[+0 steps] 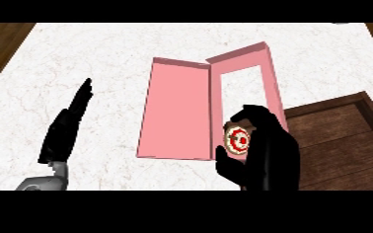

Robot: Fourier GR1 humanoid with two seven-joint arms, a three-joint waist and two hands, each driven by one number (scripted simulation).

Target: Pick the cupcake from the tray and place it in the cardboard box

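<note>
Pink cardboard box (207,106) is lying open on the white marble counter (94,54), its lid flap spreading toward the right and its open compartment sitting on the left. At the box's lower right corner, the right hand (268,153) is curling its fingers and thumb around the cupcake (238,140), holding it over the box's near edge. Just right of the box, a wooden tray (331,138) is showing. Well left of the box, the left hand (67,126) is resting with straight fingers, holding nothing.
</note>
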